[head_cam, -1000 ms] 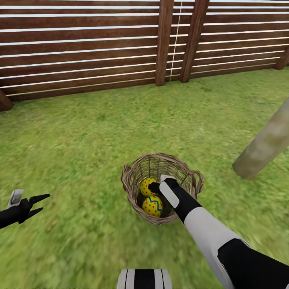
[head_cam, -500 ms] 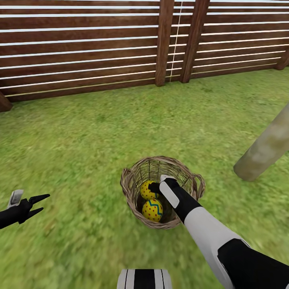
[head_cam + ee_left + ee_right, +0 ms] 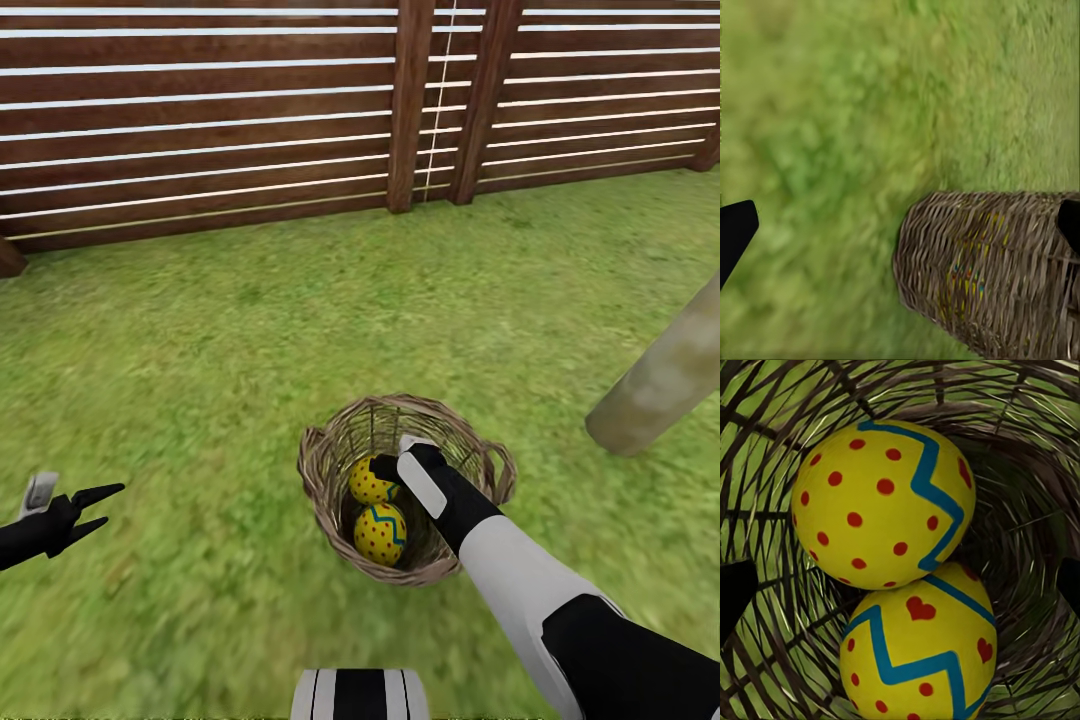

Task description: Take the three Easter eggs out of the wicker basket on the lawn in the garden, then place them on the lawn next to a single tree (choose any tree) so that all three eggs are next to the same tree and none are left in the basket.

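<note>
- Yellow red-dotted Easter eggs (image 3: 380, 533), two visible, lie touching inside the round brown wicker basket (image 3: 330, 470) on green lawn (image 3: 200, 350).
- Right gripper (image 3: 385, 468) reaches into basket, spread wide at 12 o'clock of nearer egg.
- Left gripper (image 3: 100, 508) hovers parted, at 9 o'clock.

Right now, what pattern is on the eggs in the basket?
Yellow eggs with red dots and a blue zigzag band; clearest in the right wrist view.

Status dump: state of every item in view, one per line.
wicker basket: upright on the lawn, two eggs visible inside
upper egg: in basket, touching the lower one
lower egg: in basket, not gripped
right gripper: inside the basket, open
left gripper: open, empty, above grass
tree: trunk base on the lawn, right of basket
</note>
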You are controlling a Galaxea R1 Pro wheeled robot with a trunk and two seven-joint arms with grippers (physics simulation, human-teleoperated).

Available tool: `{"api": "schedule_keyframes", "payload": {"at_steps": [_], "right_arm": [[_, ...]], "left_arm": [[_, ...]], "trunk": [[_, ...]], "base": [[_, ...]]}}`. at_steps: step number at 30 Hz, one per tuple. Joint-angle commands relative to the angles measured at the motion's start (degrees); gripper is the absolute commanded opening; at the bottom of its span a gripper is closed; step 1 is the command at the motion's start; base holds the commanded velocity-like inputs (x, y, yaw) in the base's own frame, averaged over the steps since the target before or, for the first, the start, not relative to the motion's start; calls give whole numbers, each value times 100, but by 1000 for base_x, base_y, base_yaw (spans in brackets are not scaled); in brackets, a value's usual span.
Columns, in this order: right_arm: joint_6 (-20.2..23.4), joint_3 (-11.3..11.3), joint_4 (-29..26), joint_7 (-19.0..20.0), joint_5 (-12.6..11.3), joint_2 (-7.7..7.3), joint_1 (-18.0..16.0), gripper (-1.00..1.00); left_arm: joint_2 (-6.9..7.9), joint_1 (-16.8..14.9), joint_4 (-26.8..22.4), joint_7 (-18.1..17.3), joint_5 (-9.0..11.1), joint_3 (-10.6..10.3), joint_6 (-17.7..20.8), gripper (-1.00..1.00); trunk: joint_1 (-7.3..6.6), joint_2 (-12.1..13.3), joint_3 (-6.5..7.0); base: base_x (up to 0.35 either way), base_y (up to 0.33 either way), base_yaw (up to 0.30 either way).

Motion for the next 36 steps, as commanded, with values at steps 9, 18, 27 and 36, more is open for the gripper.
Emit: {"api": "schedule_keyframes", "payload": {"at_steps": [9, 18, 27, 36], "right_arm": [[8, 5, -10, -51, -41, 0, -84, 100], [-194, -1, -31, -51, -53, 0, -144, 100], [-281, -6, -6, -51, -56, 0, -254, 100], [-282, -7, -5, -51, -56, 0, -273, 100]], "left_arm": [[1, -3, 1, -1, 29, 7, 48, 100], [1, -2, 1, -1, 26, 7, 48, 100], [1, -3, 1, -1, 27, 7, 48, 100], [1, -2, 1, -1, 32, 7, 48, 100]], "trunk": [[22, -14, -204], [37, -22, -337], [58, -33, -514], [76, -42, -669]], "base": [[0, 0, 0], [0, 0, 0], [0, 0, 0], [0, 0, 0]]}}
